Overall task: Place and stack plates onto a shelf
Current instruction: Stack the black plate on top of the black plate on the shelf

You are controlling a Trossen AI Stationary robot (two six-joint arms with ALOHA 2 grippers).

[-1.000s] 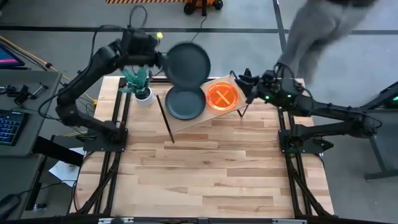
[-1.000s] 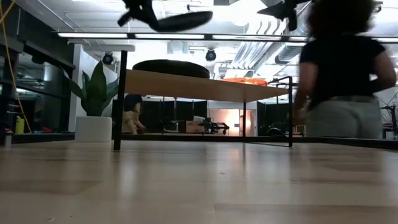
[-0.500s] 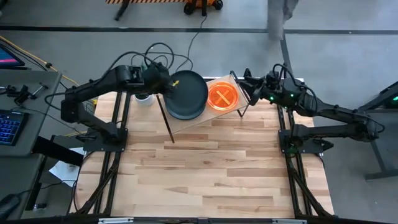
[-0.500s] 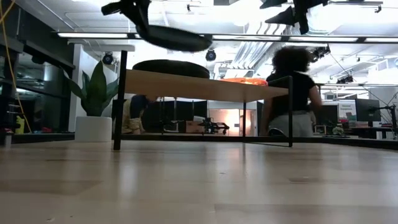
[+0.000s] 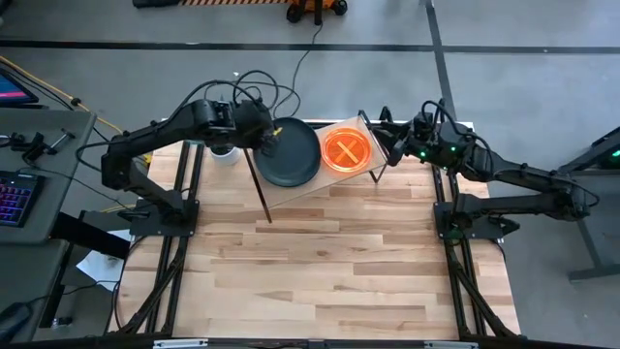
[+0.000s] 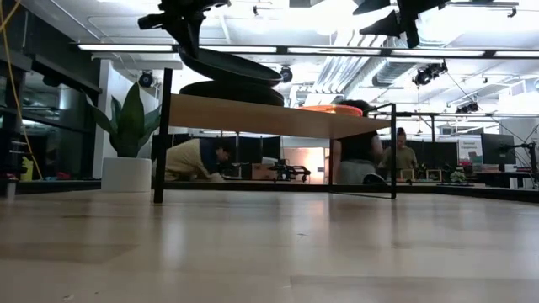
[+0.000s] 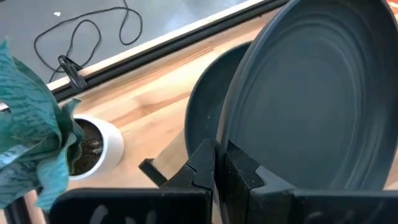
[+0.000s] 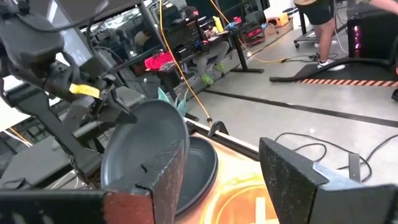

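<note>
The shelf [image 5: 308,188] is a light-wood board on black wire legs at the table's far edge. On it a dark plate [image 6: 232,91] lies flat on the left half and an orange plate [image 5: 347,152] on the right half. My left gripper [image 5: 265,137] is shut on a second dark plate [image 5: 293,150], which is tilted just above the lying one [image 7: 208,118]. I cannot tell whether the two plates touch. My right gripper [image 5: 392,137] is open and hovers beside the shelf's right end, above shelf height, touching nothing. My left gripper pinches the upper dark plate's rim [image 7: 229,127] between its two fingers, at the edge facing the table's left. The fingers [image 7: 206,167] come from the left, slanting down. The plate is tilted, held edge high and free edge [image 6: 276,78] low over the lying plate.
A small potted plant [image 6: 126,126] in a white pot stands left of the shelf, under my left arm. People [image 6: 195,158] are in the room beyond the table. The wide plank tabletop [image 5: 320,271] spreads nearer than the shelf.
My left gripper has come down and toward the near edge, carrying the dark plate from high above the shelf to just over the lying dark plate. The plate has tipped from nearly level to free edge down. A person behind the table has walked away.
</note>
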